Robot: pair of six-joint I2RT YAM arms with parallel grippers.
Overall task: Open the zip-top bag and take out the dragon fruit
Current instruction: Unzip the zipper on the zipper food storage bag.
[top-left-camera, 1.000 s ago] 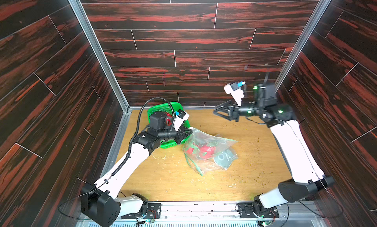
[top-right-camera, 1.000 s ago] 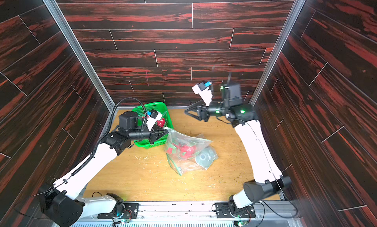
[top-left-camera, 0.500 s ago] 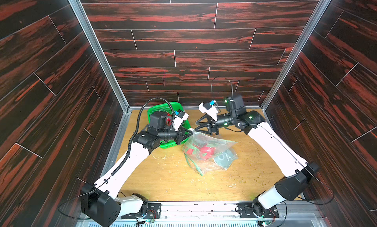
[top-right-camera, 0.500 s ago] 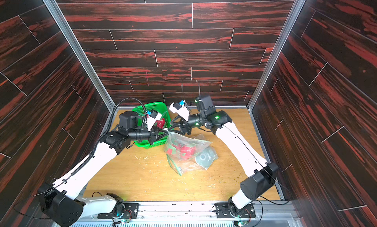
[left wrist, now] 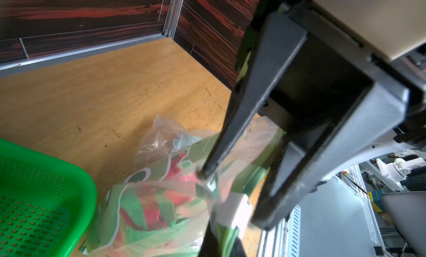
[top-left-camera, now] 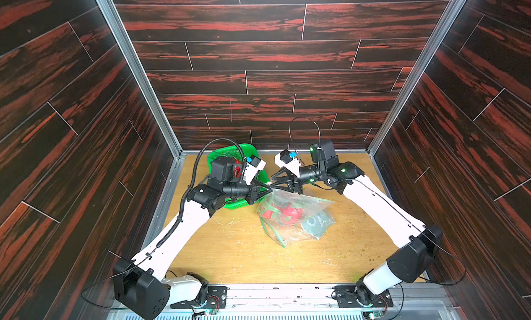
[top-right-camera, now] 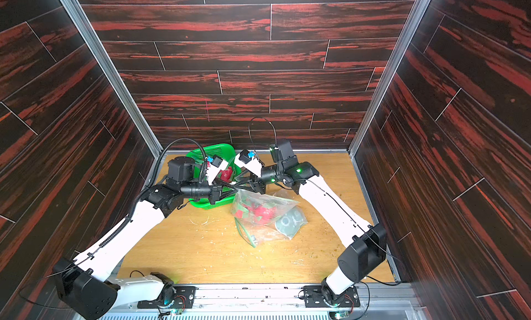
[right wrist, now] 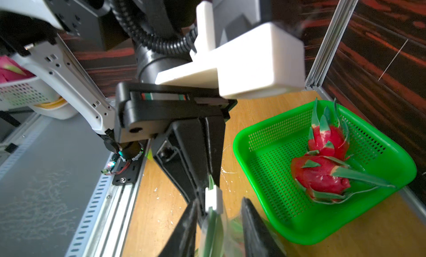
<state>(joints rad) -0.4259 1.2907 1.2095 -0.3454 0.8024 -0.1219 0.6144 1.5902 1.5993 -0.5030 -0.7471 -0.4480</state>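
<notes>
Red dragon fruit (top-left-camera: 290,213) shows through the zip-top bag (top-left-camera: 316,208), which lies on the wooden table (top-left-camera: 230,255) with its top corner lifted. 2 more fruits sit in the green basket (right wrist: 272,165) just beside it. The left gripper (top-left-camera: 267,190) is clenched on the bag's zip edge beside the white slider (left wrist: 232,207). The right gripper (right wrist: 219,221) has its jaws apart, 1 on each side of that slider.

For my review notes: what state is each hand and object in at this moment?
left hand: shut on the top edge of the bag, by the slider
right hand: open, straddling the slider
bag: top corner lifted, rest on the table; zip open or shut, cannot tell
bagged fruit: inside the bag
basket: upright, holding two fruits
</notes>
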